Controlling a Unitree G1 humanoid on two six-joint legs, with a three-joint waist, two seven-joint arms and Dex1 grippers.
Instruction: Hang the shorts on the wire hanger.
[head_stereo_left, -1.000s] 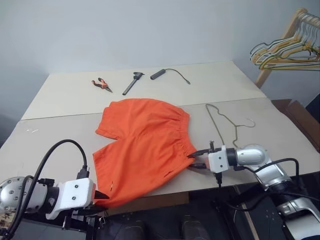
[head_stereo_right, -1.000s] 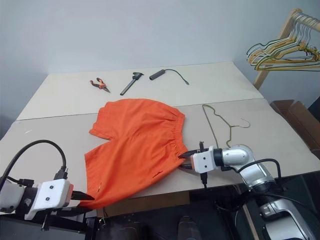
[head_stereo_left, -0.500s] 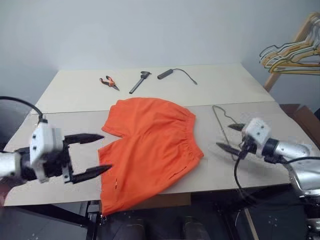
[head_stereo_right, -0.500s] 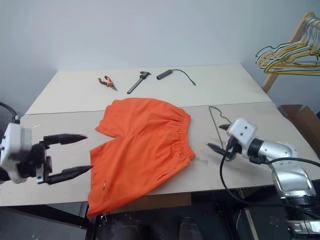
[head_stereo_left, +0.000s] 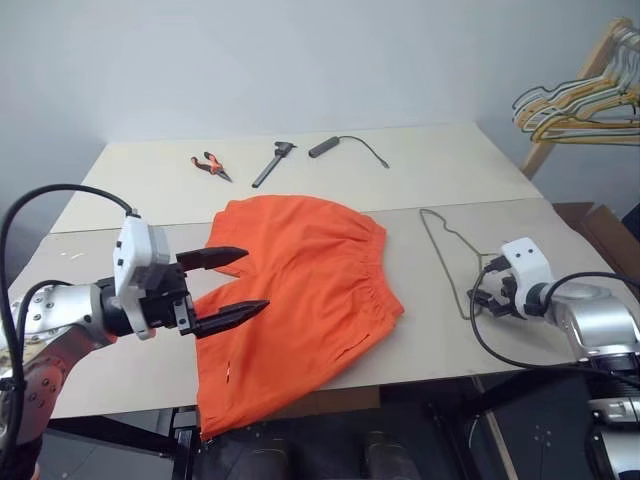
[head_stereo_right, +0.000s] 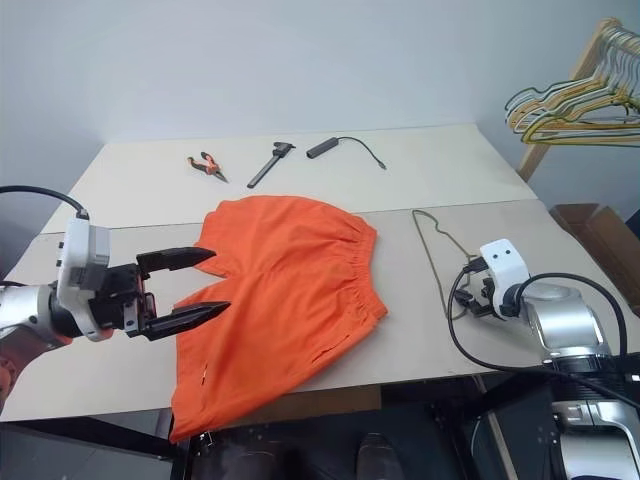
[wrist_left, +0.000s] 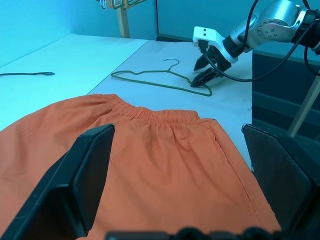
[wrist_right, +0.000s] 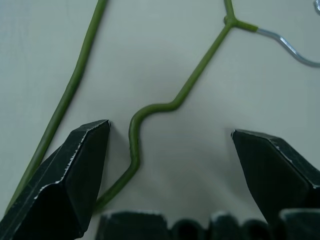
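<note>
Shorts (head_stereo_left: 300, 300) lie flat on my table (head_stereo_left: 440, 170), orange, elastic waistband toward my right, one leg hem hanging over the near table edge. Nothing grips them.

Wire hanger (head_stereo_left: 445, 250) lies flat on the table just right of the shorts, apart from the waistband, hook end pointing away to the right. In the left wrist view I see the hanger (wrist_left: 160, 77) past the waistband, with the other arm at its near corner.

Left gripper (head_stereo_left: 225, 288): jaws released, spread wide, empty. It hovers above the left part of the shorts, pointing roughly level toward the right. Both black fingers (wrist_left: 75, 185) show with orange cloth between them, not touching it.

Right gripper (wrist_right: 170, 150): jaws released, wide apart, empty. It points down at the near end of the hanger; the green wire's bent section runs between the two fingertips (wrist_right: 75, 170), close to one, not pinched. In the head view its white housing sits over the hanger's hook.

Far side of the table: pliers (head_stereo_left: 208, 167) with orange handles, a dark hand tool (head_stereo_left: 268, 166), a black stick with a cable (head_stereo_left: 335, 146). A wooden rack (head_stereo_left: 570, 100) with a bunch of hangers stands off the table's right far corner.
</note>
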